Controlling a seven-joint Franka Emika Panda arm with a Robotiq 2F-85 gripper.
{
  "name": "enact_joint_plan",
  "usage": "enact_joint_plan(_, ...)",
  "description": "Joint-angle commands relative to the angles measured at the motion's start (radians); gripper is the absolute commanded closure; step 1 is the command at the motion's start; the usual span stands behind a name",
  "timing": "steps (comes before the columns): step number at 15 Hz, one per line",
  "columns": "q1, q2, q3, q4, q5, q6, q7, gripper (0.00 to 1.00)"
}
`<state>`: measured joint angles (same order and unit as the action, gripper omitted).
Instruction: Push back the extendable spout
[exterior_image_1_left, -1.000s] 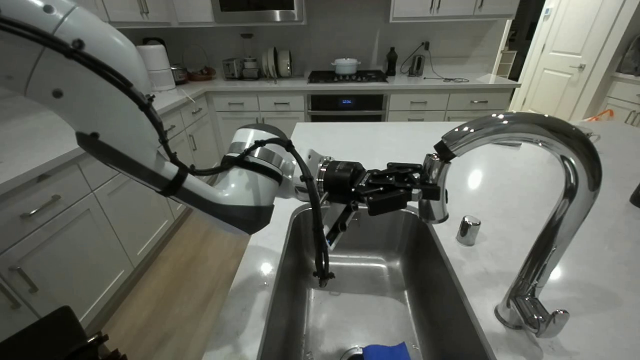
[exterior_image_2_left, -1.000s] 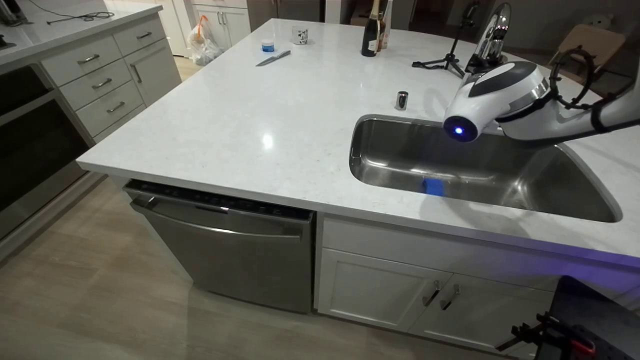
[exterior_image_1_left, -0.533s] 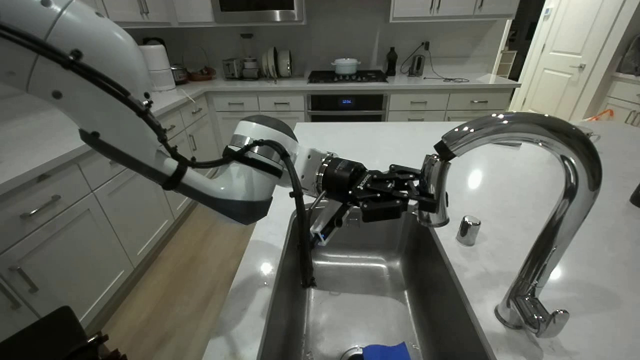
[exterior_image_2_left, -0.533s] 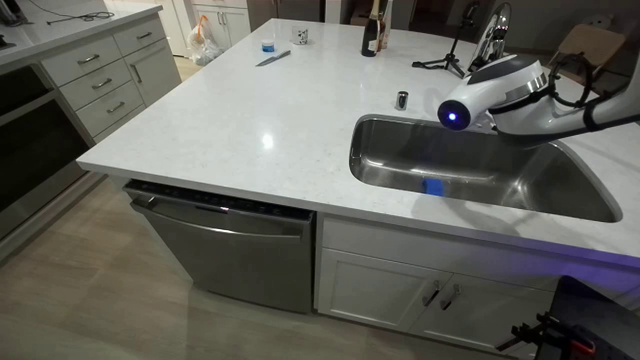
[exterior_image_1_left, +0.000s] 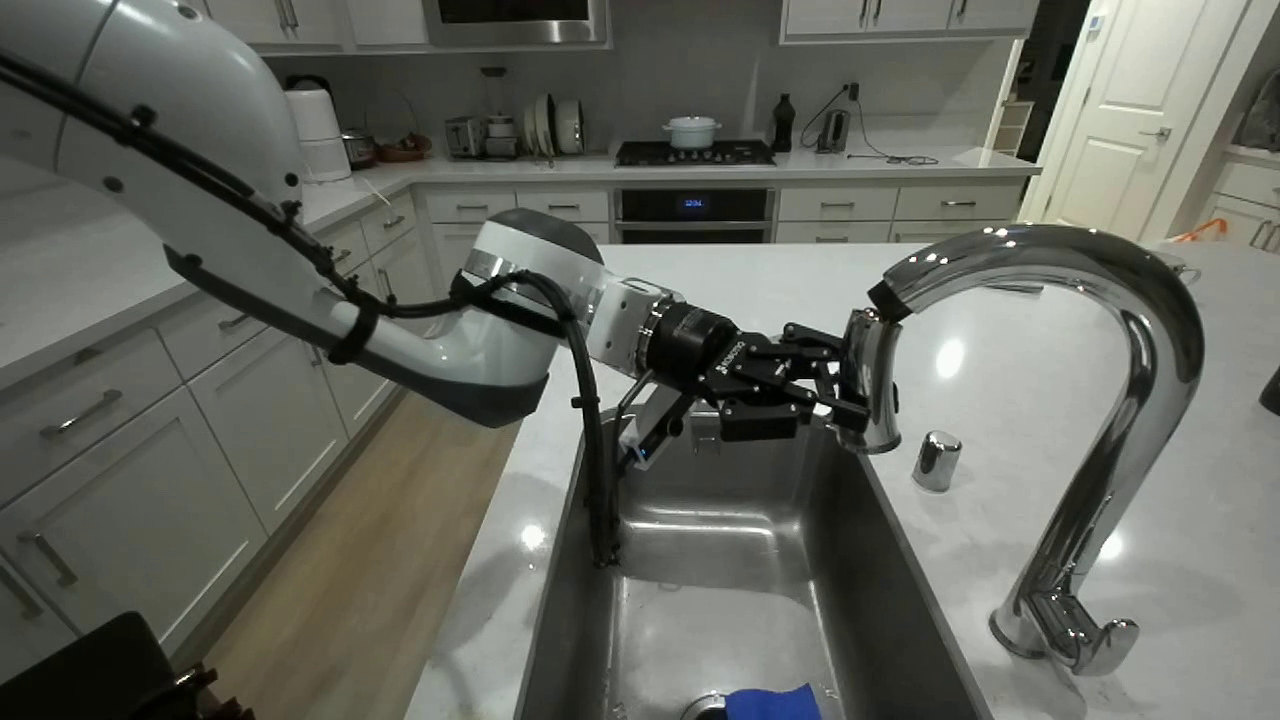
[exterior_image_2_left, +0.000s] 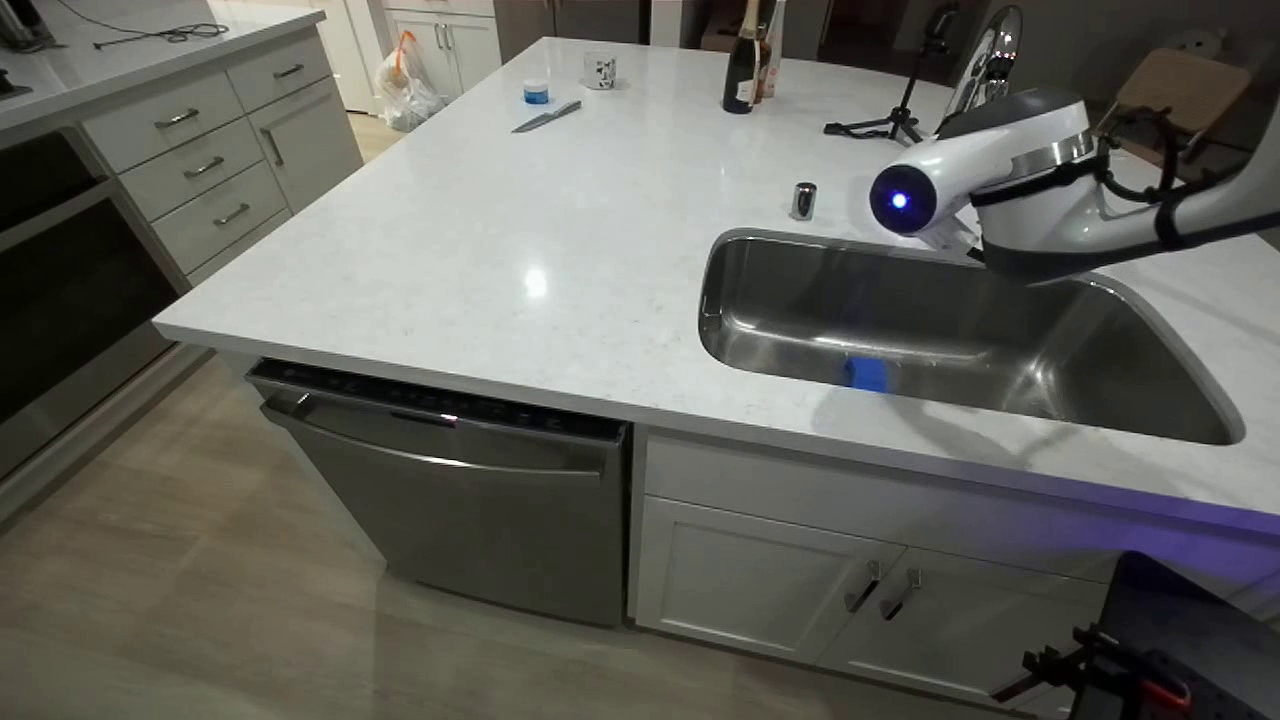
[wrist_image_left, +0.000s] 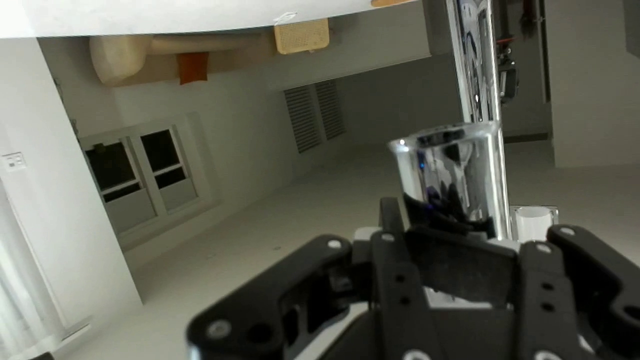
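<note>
The chrome extendable spout hangs almost upright below the black-tipped end of the arched faucet, out of line with that end. My gripper comes from the left with its fingertips against the spout. In the wrist view, upside down, the spout's lower end rises past my fingers. The left fingertip stands beside it, and the right one looks bent inward across it. My jaws are shut; whether the spout is clasped I cannot tell. The arm hides the spout in an exterior view, where part of the faucet shows.
Beneath the gripper lies the steel sink, with a blue cloth or sponge near its drain. A small chrome cap stands beside the sink rim. The faucet's base handle and a small tripod are close by.
My wrist has risen and the gripper now tilts more downward towards the spout. Its fingertips have slid a little lower, and the spout's lower end has shifted slightly down and right.
</note>
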<state>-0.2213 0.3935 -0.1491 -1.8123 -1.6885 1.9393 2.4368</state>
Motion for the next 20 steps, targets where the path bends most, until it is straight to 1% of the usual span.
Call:
enact_joint_plan(1, -0.010, 0.028, -0.007, 0.045, -0.020, 0.016, 0.009, 1.00)
enact_joint_plan(7, -0.008, 0.069, -0.009, 0.080, -0.069, -0.001, -0.008, 1.00)
enact_joint_plan(8, -0.006, 0.077, -0.010, 0.088, -0.077, -0.011, -0.012, 0.77)
enact_joint_plan(9, -0.003, 0.083, -0.011, 0.093, -0.080, -0.026, -0.023, 0.74)
enact_joint_plan(12, 0.004, 0.096, -0.014, 0.102, -0.083, -0.087, -0.047, 0.53)
enact_joint_plan(15, 0.007, 0.107, -0.013, 0.104, -0.098, -0.124, -0.068, 0.29)
enact_joint_plan(16, 0.008, 0.110, -0.014, 0.105, -0.109, -0.133, -0.074, 0.23)
enact_joint_plan(17, 0.010, 0.112, -0.015, 0.102, -0.134, -0.133, -0.073, 0.14)
enact_joint_plan(19, 0.010, 0.118, -0.014, 0.101, -0.174, -0.133, -0.072, 0.01)
enact_joint_plan(20, 0.008, 0.124, -0.013, 0.103, -0.187, -0.134, -0.077, 0.00)
